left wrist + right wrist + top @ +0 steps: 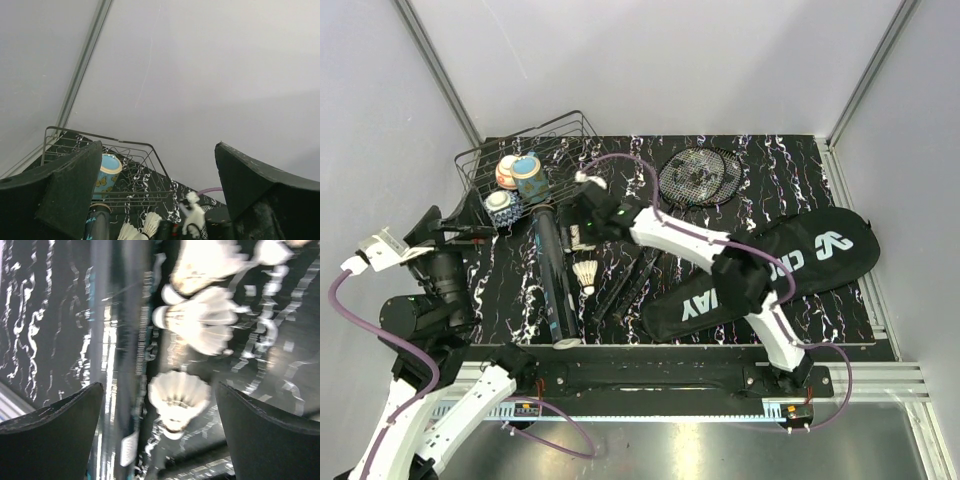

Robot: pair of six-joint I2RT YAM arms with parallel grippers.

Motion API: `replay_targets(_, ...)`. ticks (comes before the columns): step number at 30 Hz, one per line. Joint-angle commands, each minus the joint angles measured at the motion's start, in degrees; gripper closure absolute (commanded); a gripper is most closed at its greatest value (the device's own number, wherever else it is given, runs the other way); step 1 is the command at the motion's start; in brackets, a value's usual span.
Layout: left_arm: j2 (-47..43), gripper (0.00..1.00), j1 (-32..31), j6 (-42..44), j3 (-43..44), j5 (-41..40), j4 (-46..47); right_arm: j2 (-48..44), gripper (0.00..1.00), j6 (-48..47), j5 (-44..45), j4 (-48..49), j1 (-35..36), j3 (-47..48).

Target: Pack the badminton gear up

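Black marbled table (pixel 795 165) bears a bag (pixel 825 250) whose lettering ends "AY".

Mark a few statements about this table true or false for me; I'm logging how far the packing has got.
1. The bowls sit inside the wire basket. True.
2. The CROSSWAY bag lies left of the black tube. False: it lies to the tube's right.
3. The jaws of the right arm are shut on a shuttlecock. False: they stand open, and the shuttlecock lies ungripped on the table.
4. Both racket heads lie outside the bag. True.
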Motion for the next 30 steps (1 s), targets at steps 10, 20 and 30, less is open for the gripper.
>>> replay_targets(10, 6.01, 0.01, 0.05, -0.90, 1.64, 0.94, 0.78, 23.99, 0.00, -2.07, 5.65, -9.59, 8.95, 33.39)
replay_targets(20, 5.93, 0.01, 0.84, -1.86, 1.38, 3.30, 0.78, 27.78, 0.00, -3.21, 12.50, -10.03, 10.01, 34.89)
replay_targets(30, 6.98, 0.02, 3.39, -3.54, 1.64, 5.94, -0.98, 25.17, 0.21, -6.99, 8.84, -7.15, 11.24, 37.09)
